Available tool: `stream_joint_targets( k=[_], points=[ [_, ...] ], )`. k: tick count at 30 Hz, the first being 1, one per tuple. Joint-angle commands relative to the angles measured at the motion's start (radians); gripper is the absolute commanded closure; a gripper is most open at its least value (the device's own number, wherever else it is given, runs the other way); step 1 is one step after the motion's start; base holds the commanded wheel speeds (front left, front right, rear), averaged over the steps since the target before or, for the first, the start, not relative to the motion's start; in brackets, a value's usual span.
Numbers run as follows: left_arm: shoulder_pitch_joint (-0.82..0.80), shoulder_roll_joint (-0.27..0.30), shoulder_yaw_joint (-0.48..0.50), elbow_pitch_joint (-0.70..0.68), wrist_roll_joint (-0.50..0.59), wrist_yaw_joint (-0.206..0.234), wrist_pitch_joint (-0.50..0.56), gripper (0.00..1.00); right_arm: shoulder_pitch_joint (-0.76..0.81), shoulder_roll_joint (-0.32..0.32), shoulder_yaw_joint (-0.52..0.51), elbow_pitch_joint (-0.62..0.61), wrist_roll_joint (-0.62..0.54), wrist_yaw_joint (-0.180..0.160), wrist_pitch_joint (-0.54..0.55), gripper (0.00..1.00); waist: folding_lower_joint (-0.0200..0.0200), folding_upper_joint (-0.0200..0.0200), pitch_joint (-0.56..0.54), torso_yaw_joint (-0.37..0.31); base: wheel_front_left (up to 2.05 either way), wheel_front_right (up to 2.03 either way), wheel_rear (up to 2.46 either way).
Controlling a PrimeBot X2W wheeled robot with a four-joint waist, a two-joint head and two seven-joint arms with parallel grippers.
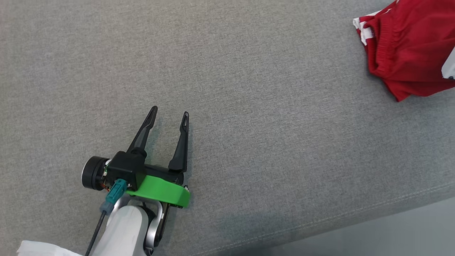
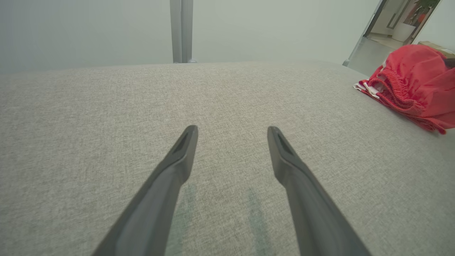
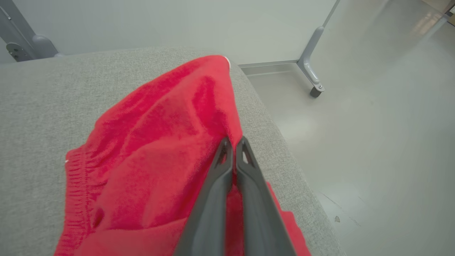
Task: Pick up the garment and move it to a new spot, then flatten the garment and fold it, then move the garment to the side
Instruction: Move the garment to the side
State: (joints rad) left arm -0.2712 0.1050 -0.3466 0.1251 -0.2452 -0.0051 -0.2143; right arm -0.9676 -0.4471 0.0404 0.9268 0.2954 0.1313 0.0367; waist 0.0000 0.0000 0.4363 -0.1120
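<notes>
The garment [image 1: 405,53], red with a small white striped part at its hem, lies bunched at the far right of the grey padded surface [image 1: 249,71], and the head view's border cuts it. Its ribbed waistband faces the middle of the surface, and one corner points toward the front edge. Because it is crumpled and partly out of the picture, its long axis cannot be told there. In the right wrist view the cloth [image 3: 160,142] runs as a raised ridge from the near left up to the far corner of the surface, so there its length goes along the side edge.

The right gripper [image 3: 234,141] has its two fingers pressed together, with a fold of the red cloth pinched between them. The left gripper [image 1: 169,111] hovers low over the bare surface, well apart from the garment, with its fingers spread and nothing between them.

The garment is just beside the side edge of the surface; beyond this edge is the pale floor [image 3: 373,142], where a grey stand leg [image 3: 311,71] stands. The front edge, with a stitched seam [image 1: 355,211], crosses the lower right of the head view. Between the left gripper and the garment there is a wide stretch of free grey fabric.
</notes>
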Motion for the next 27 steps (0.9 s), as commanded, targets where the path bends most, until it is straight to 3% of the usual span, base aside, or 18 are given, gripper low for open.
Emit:
stream_joint_targets(
  k=[1,5,6,7,8,9,18,27],
  points=[
    [0.009,0.007,-0.003,-0.018,0.006,0.005,0.005,0.0,-0.022,-0.012,-0.024,0.033,-0.028,-0.001,-0.021,1.0,0.0,0.0,0.026,0.026,0.0,0.0,0.0],
    [0.014,0.013,-0.009,-0.043,0.009,0.009,0.012,0.0,-0.054,-0.025,-0.066,0.098,-0.092,-0.001,-0.076,1.0,0.0,0.0,0.037,0.039,0.0,0.0,0.0],
    [0.016,0.014,-0.01,-0.047,0.009,0.012,0.015,0.0,-0.058,-0.025,-0.076,0.111,-0.111,-0.001,-0.093,0.9,0.0,0.0,0.038,0.04,0.0,0.0,0.0],
    [0.017,0.014,-0.011,-0.05,0.009,0.014,0.016,0.0,-0.063,-0.021,-0.087,0.125,-0.124,-0.001,-0.109,0.6,0.0,0.0,0.038,0.041,0.0,0.0,0.0],
    [0.018,0.015,-0.012,-0.051,0.009,0.014,0.017,0.0,-0.065,-0.015,-0.097,0.138,-0.139,-0.001,-0.121,0.19,0.0,0.0,0.038,0.042,0.0,0.0,0.0],
    [0.017,0.014,-0.012,-0.052,0.009,0.015,0.016,0.0,-0.068,-0.01,-0.106,0.15,-0.153,-0.001,-0.135,0.0,0.0,0.0,0.036,0.042,0.0,0.0,0.0],
    [0.022,0.001,-0.019,-0.029,-0.016,0.017,0.0,0.0,-0.079,0.023,-0.137,0.208,-0.222,-0.001,-0.218,0.0,0.0,0.0,-0.021,0.036,0.0,0.0,0.0],
    [0.043,-0.015,0.007,0.048,-0.064,0.024,-0.031,0.0,-0.006,0.08,-0.058,0.152,-0.205,-0.001,-0.286,0.0,0.0,0.0,-0.175,0.041,0.0,0.0,0.0]
  ],
)
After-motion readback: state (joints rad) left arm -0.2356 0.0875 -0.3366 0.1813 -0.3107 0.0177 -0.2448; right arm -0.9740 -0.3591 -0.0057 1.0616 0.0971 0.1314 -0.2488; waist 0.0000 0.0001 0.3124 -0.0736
